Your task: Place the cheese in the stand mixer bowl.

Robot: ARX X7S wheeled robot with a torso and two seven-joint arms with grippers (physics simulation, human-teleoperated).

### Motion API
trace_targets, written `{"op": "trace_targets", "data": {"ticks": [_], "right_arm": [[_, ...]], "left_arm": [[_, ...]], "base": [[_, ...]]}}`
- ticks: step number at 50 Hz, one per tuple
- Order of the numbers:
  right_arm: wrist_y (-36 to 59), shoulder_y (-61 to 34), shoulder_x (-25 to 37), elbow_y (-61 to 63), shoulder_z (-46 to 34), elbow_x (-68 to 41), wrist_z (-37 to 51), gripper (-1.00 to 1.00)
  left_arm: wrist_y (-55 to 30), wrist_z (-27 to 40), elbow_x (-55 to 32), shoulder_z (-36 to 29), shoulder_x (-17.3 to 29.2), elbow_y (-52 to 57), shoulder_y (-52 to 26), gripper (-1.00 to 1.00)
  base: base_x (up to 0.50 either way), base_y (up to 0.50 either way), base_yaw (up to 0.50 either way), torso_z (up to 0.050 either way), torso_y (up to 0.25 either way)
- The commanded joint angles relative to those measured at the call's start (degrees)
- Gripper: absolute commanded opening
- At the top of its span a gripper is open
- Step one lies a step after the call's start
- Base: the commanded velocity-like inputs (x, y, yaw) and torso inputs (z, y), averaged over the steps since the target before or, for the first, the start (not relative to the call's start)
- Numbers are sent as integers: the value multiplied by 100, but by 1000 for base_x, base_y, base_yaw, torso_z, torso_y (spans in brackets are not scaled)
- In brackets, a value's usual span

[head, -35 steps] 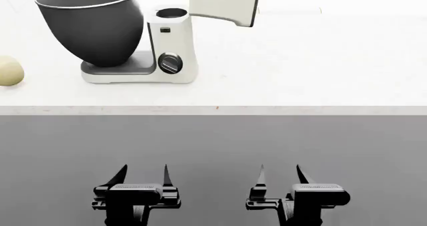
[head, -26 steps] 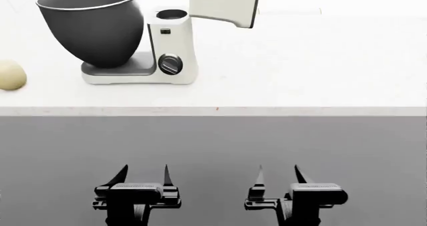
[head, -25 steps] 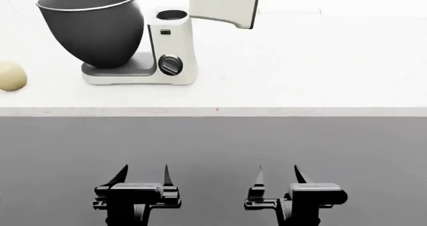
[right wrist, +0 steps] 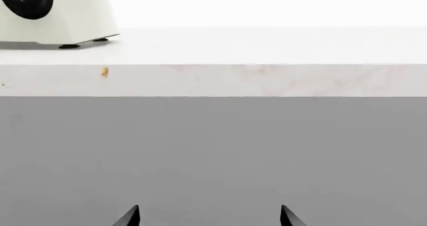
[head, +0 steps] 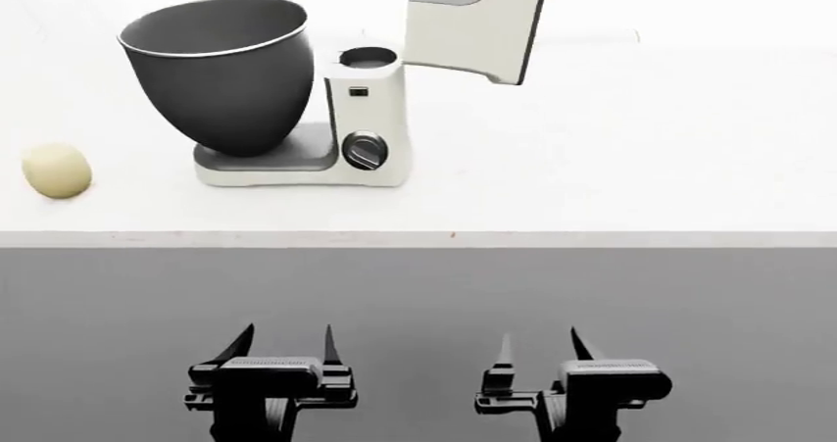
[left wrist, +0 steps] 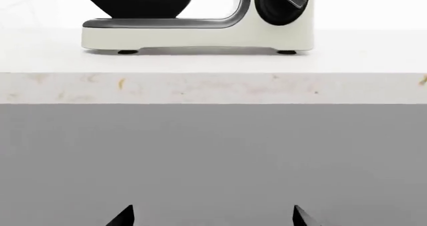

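Note:
The cheese (head: pixel 58 170), a small pale cream lump, lies on the white counter (head: pixel 615 168) at the far left, near its front edge. The stand mixer bowl (head: pixel 218 70), deep and dark grey with a light rim, sits on the white mixer's base; its underside shows in the left wrist view (left wrist: pixel 137 0). My left gripper (head: pixel 282 336) and right gripper (head: pixel 539 342) are both open and empty, held low in front of the grey cabinet face, well short of the counter. Only the fingertips (left wrist: pixel 124 216) show in the left wrist view and in the right wrist view (right wrist: pixel 130 217).
The white mixer body (head: pixel 369 119) with a black knob stands right of the bowl, its head (head: pixel 473 21) tilted up. The counter's front edge (head: pixel 432 238) runs across the view, with the grey cabinet face (head: pixel 418 295) below it.
The head view has shifted: the mixer, bowl and cheese now sit further right and lower in the picture, and the whole cheese shows. The grippers stay open in the same low place.

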State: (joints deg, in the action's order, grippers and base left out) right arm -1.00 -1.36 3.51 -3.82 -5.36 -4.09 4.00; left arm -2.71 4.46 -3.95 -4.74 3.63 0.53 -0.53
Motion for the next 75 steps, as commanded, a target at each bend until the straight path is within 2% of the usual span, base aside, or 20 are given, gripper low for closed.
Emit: {"op": "trace_targets", "data": {"ticks": [1, 31, 33, 35, 36, 39, 41, 44, 46, 48, 49, 50, 52, 54, 55, 57, 59, 70, 72, 75], "right_arm": [[-48, -24, 60, -145, -169, -30, 130, 100], [77, -9, 264, 92, -422, -230, 295, 100], [720, 43, 405, 750, -453, -224, 338, 100], [2313, 10, 758, 2298, -423, -464, 283, 100], [3065, -84, 830, 2648, -358, -680, 238, 100], [5020, -510, 1202, 4383, -174, -947, 412, 100], [5666, -678, 1259, 4991, -22, -1069, 521, 100], [7141, -1139, 1216, 6370, 796, -1747, 583, 100], [6651, -1358, 2213, 6380, 1347, -3396, 2120, 100], [5358, -1447, 3548, 6380, 1134, -5115, 3757, 100], [4498, -1508, 4407, 6381, 335, -5830, 4471, 100], [3639, -1520, 5267, 6381, -254, -5999, 5015, 100], [1920, -1721, 6985, 6381, -1541, -5693, 5623, 100], [201, -2175, 7728, 6380, -2558, -5413, 5912, 100], [-337, -2440, 7928, 6381, -2984, -5364, 5947, 100], [-737, -2916, 8230, 6381, -3660, -5169, 6001, 100], [-1246, -3054, 8583, 6381, -4032, -4963, 6008, 100], [-1293, -3536, 8502, 6381, -4592, -4845, 5993, 100], [-1254, -3787, 8489, 6381, -4806, -4863, 6003, 100], [-1176, -4162, 8420, 6381, -5172, -4862, 6027, 100]], "left_arm": [[4, 107, -96, -89, 103, -1, 13, 100], [-206, 267, -326, -312, 310, 176, -7, 100], [-1013, 263, -524, -320, 393, 700, -24, 100], [-2628, 185, -1104, -233, 717, 2250, -56, 100], [-3026, 214, -1270, -149, 777, 2590, -101, 100], [-5416, 556, -2138, 322, 1145, 4443, -729, 100], [-6157, 708, -2437, 524, 1194, 5000, -1024, 100], [-7694, 852, -3340, 1328, 962, 5883, -1674, 100], [-7769, 1157, -3874, 1520, 1053, 5937, -1777, 100], [-7565, 1239, -3905, 1453, 1134, 5870, -1687, 100], [-7370, 1235, -3777, 1323, 1192, 5793, -1605, 100], [-7266, 1235, -3712, 1254, 1215, 5732, -1572, 100], [-7268, 1259, -3749, 1252, 1218, 5732, -1591, 100], [-7266, 1296, -3760, 1214, 1237, 5755, -1592, 100], [-7243, 1302, -3760, 1203, 1250, 5751, -1573, 100], [-7154, 1333, -3694, 1121, 1300, 5735, -1526, 100], [-7121, 1358, -3694, 1105, 1319, 5723, -1504, 100], [-7021, 1475, -3756, 1049, 1401, 5622, -1490, 100], [-7180, 1525, -3884, 1133, 1379, 5636, -1589, 100], [-8665, 1854, -5152, 2214, 962, 5880, -2356, 100]], "base": [[0, 500, 0, 50, 0], [0, 500, 0, 50, 0], [0, 6, 0, 50, 0], [0, 0, 0, 0, 0], [0, 0, 0, 0, 0], [0, 0, 0, 0, 0], [0, 0, 0, 0, 0], [0, 0, 0, 0, 0], [0, 0, 0, 0, 0], [0, 0, 0, 0, 0], [0, 0, 0, 0, 0], [0, 0, 0, 0, 0], [0, 0, 0, 0, 0], [0, 0, 0, 0, 0], [0, 0, 0, 0, 0], [0, 0, 0, 0, 0], [0, 0, 0, 0, 0], [0, 0, 0, 0, 0], [0, 0, 0, 0, 0], [0, 0, 0, 0, 0]]}}
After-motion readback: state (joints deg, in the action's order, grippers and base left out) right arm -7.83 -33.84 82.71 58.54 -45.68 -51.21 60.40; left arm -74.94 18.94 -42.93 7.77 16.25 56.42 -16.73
